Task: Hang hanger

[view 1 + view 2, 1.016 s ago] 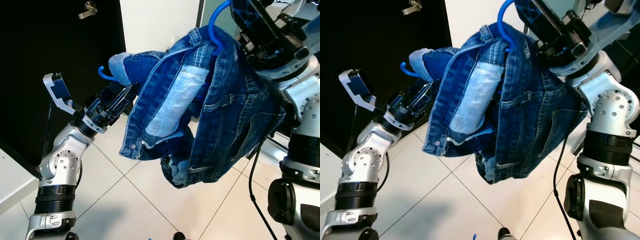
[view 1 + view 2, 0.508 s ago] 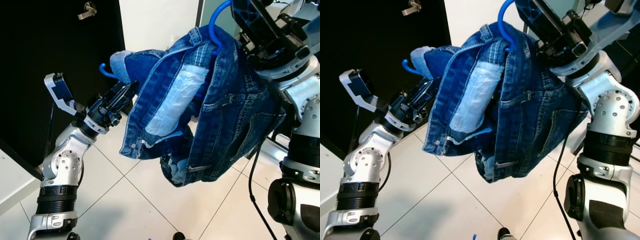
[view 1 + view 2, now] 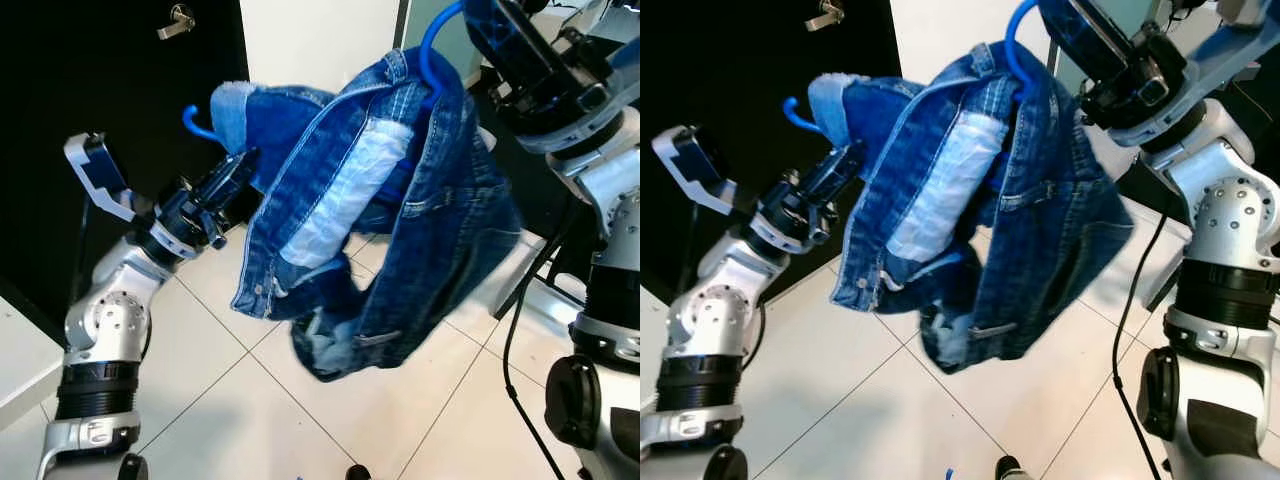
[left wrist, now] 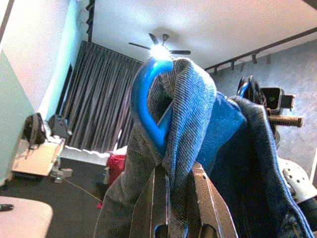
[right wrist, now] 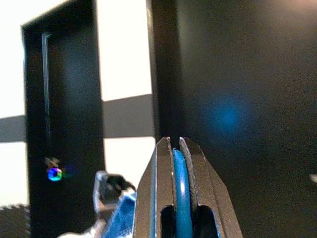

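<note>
Blue hanger (image 3: 437, 40) is being pinched at its hook by the right gripper (image 5: 177, 148), fingers closed tight on the plastic, up high at the robot's right. Its other end (image 3: 192, 120) is being clamped through denim by the left gripper (image 4: 173, 171), nearly closed on cloth and plastic, lower at the left. Long axis is being held slanted, rising left to right. Denim garment (image 3: 400, 230) is being draped over it, hanging above the tile floor (image 3: 250, 400). Black door (image 3: 110, 110) is standing behind.

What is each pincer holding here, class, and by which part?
Right pincer clamps the blue hanger by its hook. Left pincer pinches the denim garment draped over the hanger's end.
</note>
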`<state>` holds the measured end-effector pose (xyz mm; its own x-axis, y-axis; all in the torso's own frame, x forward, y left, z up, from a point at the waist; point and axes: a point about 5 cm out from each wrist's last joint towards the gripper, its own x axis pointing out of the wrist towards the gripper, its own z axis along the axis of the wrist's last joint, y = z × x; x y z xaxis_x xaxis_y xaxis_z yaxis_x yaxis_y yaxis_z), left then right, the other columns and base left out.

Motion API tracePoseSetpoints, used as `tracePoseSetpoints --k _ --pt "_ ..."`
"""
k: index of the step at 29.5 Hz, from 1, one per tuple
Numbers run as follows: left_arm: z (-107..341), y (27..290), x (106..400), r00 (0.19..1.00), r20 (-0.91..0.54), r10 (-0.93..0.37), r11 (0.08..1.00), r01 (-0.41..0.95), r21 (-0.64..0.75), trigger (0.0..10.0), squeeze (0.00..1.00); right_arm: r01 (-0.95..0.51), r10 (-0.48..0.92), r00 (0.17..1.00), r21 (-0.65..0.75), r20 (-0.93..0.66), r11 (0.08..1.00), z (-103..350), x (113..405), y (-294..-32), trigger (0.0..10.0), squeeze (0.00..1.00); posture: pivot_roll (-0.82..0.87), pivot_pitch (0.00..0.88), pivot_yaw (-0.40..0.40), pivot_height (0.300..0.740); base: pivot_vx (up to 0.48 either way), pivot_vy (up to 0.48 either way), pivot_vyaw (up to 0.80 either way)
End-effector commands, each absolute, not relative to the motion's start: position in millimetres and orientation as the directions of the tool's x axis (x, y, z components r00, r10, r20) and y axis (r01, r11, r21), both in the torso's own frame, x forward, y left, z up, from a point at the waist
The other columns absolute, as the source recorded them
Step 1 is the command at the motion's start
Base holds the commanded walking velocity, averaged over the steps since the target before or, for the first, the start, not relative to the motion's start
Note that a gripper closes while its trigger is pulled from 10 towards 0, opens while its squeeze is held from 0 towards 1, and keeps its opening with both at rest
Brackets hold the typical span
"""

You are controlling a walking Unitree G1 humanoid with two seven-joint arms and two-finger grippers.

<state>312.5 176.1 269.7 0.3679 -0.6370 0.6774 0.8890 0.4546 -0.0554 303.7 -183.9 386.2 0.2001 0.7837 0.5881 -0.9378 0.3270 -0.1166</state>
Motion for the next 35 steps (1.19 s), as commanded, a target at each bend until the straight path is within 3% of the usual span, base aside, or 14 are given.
tracePoseSetpoints --k 1,8,9,11,12,15,16,18,19,21,22,32,33,35 --pt "276.6 196.8 310.5 0.388 0.715 -0.581 0.501 0.863 -0.061 0.0 0.00 -0.899 0.767 0.275 -0.129 0.580 0.420 385.8 304.9 -195.3 0.0 0.00 0.03 0.110 0.011 0.740 0.000 0.000 0.00" --pt "282.7 199.8 308.1 0.366 0.727 -0.581 0.488 0.872 -0.049 0.6 0.00 -0.854 0.750 0.395 -0.088 0.530 0.512 372.6 313.5 -201.2 0.0 0.00 0.03 0.111 0.012 0.740 0.000 0.000 0.00" --pt "279.5 196.2 309.0 0.371 0.717 -0.590 0.480 0.875 -0.059 5.5 0.00 -0.844 0.737 0.419 -0.072 0.530 0.531 369.9 315.1 -202.2 0.0 0.00 0.03 0.112 0.015 0.740 0.000 0.000 0.00" --pt "279.5 196.2 309.0 0.371 0.717 -0.590 0.480 0.875 -0.059 5.5 0.00 -0.844 0.737 0.419 -0.072 0.530 0.531 369.9 315.1 -202.2 0.0 0.00 0.03 0.112 0.015 0.740 0.000 0.000 0.00" --pt "274.3 190.0 309.1 0.369 0.704 -0.607 0.457 0.887 -0.070 10.0 0.00 -0.840 0.727 0.429 -0.061 0.536 0.540 368.4 315.6 -202.7 0.0 0.00 0.03 0.112 0.016 0.740 0.000 0.000 0.00" --pt "264.1 175.3 307.0 0.343 0.679 -0.649 0.389 0.917 -0.092 10.0 0.00 -0.838 0.715 0.430 -0.053 0.551 0.544 367.9 315.4 -202.8 0.0 0.00 0.03 0.112 0.017 0.740 0.000 0.000 0.00" --pt "260.8 165.5 305.2 0.327 0.673 -0.663 0.358 0.929 -0.099 10.0 0.60 -0.843 0.716 0.420 -0.053 0.558 0.535 368.5 314.4 -202.0 0.0 0.00 0.02 0.112 0.017 0.740 0.000 0.000 0.00" --pt "258.7 157.6 304.1 0.317 0.670 -0.671 0.338 0.935 -0.104 10.0 0.52 -0.850 0.718 0.406 -0.056 0.565 0.524 369.1 313.2 -200.8 0.0 0.00 0.02 0.112 0.017 0.740 0.000 0.000 0.00" --pt "257.8 153.1 303.4 0.312 0.669 -0.674 0.329 0.938 -0.106 10.0 0.13 -0.854 0.720 0.397 -0.059 0.569 0.517 369.6 312.3 -200.0 0.0 0.00 0.02 0.112 0.017 0.740 0.000 0.000 0.00" --pt "257.8 153.1 303.4 0.312 0.669 -0.674 0.329 0.938 -0.106 10.0 0.13 -0.854 0.720 0.397 -0.059 0.569 0.517 369.6 312.3 -200.0 0.0 0.00 0.02 0.112 0.017 0.740 0.000 0.000 0.00" --pt "256.8 149.4 302.7 0.311 0.666 -0.678 0.324 0.940 -0.109 10.0 0.00 -0.858 0.720 0.388 -0.060 0.575 0.511 370.2 311.4 -199.4 0.0 0.00 0.02 0.113 0.018 0.740 0.000 0.000 0.00" --pt "252.1 141.0 301.1 0.300 0.641 -0.706 0.294 0.948 -0.120 9.5 0.00 -0.866 0.709 0.358 -0.067 0.608 0.495 375.6 308.1 -198.5 0.0 0.00 0.02 0.113 0.019 0.740 0.000 0.000 0.00" --pt "250.2 137.8 300.2 0.292 0.634 -0.717 0.276 0.953 -0.126 0.0 0.00 -0.868 0.707 0.350 -0.071 0.614 0.491 377.8 307.4 -198.0 0.0 0.00 0.02 0.113 0.019 0.740 0.000 0.000 0.00" --pt "250.2 137.8 300.2 0.292 0.634 -0.717 0.276 0.953 -0.126 0.0 0.00 -0.868 0.707 0.350 -0.071 0.614 0.491 377.8 307.4 -198.0 0.0 0.00 0.02 0.113 0.019 0.740 0.000 0.000 0.00"
